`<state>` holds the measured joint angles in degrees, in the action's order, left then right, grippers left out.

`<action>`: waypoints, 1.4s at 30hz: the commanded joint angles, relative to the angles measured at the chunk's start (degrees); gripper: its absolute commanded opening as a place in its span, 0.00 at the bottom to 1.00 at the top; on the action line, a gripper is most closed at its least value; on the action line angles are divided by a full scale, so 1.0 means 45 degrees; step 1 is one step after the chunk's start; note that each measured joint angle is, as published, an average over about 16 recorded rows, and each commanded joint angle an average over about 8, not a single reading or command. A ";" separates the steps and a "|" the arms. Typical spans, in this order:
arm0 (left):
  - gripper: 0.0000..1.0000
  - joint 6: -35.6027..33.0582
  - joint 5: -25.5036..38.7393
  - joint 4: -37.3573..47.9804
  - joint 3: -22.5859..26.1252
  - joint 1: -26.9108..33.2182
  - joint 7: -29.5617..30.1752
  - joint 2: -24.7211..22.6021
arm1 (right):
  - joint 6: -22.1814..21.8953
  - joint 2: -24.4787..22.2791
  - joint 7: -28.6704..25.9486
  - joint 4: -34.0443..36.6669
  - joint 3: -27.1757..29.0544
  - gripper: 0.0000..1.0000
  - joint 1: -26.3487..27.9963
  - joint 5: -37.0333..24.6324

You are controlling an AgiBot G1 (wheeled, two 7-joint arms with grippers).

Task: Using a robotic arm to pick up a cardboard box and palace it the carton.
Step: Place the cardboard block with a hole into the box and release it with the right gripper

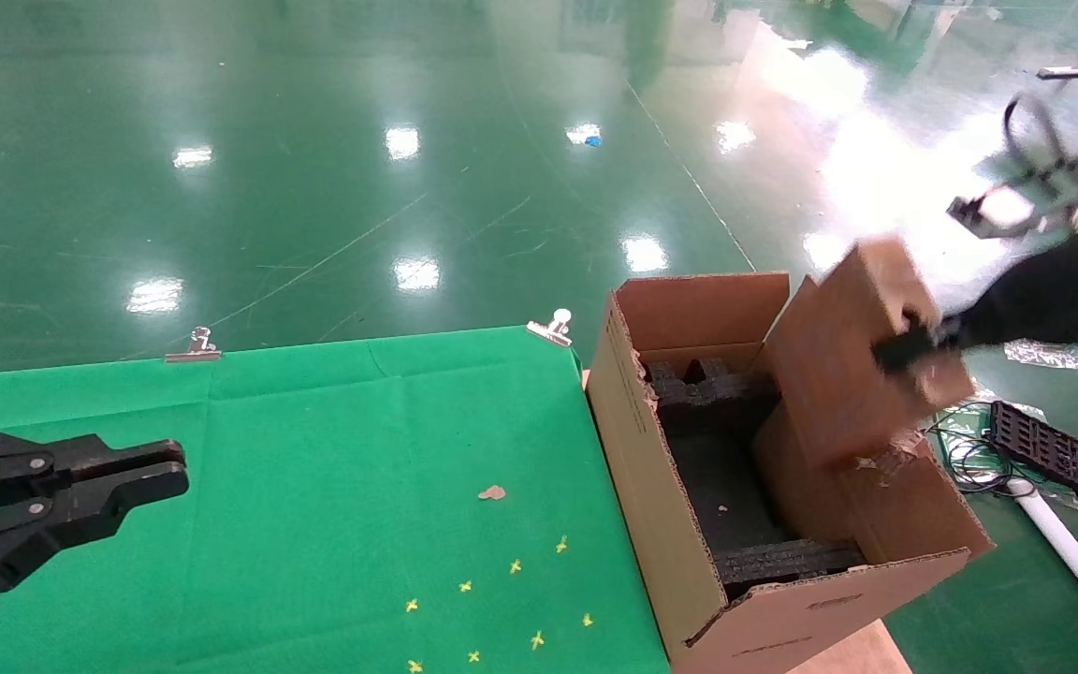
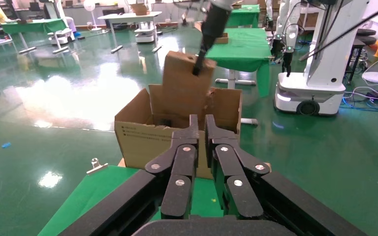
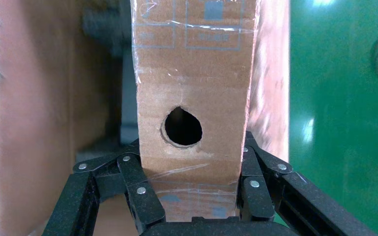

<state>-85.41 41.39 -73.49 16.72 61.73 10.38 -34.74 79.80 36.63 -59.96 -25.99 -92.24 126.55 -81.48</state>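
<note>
Cardboard box [image 1: 852,351] hangs tilted above the carton [image 1: 689,524], right gripper [image 3: 192,194] jaws clamped on it; left gripper [image 1: 151,473], jaws together, rests over the desk [image 1: 314,421].

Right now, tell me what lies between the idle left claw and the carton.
Only green cloth with a small brown scrap and yellow cross marks, in the head view, between the left claw and the carton.

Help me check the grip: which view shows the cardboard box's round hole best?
The right wrist view: the hole faces the camera, with the right gripper clamping the cardboard box. The head view shows the hole small and blurred; the left wrist view shows the box without the hole.
</note>
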 commanded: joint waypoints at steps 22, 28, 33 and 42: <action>1.00 0.0008 -0.0012 0.0000 0.0018 0.0004 -0.0009 0.0007 | -0.1281 0.1990 0.1187 0.4085 -0.0174 0.00 -0.3608 0.0418; 1.00 0.0010 -0.0015 0.0000 0.0022 0.0005 -0.0011 0.0009 | -0.2248 0.2394 0.1541 0.4547 0.0121 0.00 -0.4670 0.0883; 1.00 0.0011 -0.0018 0.0000 0.0026 0.0006 -0.0013 0.0011 | -0.2897 0.2673 0.1773 0.4826 0.0345 0.00 -0.5373 0.1223; 1.00 0.0014 -0.0022 0.0000 0.0032 0.0007 -0.0016 0.0013 | -0.3903 0.3019 0.2214 0.5185 0.0661 0.00 -0.6275 0.1685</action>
<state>-85.35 41.29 -73.49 16.87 61.76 10.31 -34.68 62.49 50.16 -50.19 -2.67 -89.33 98.52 -73.99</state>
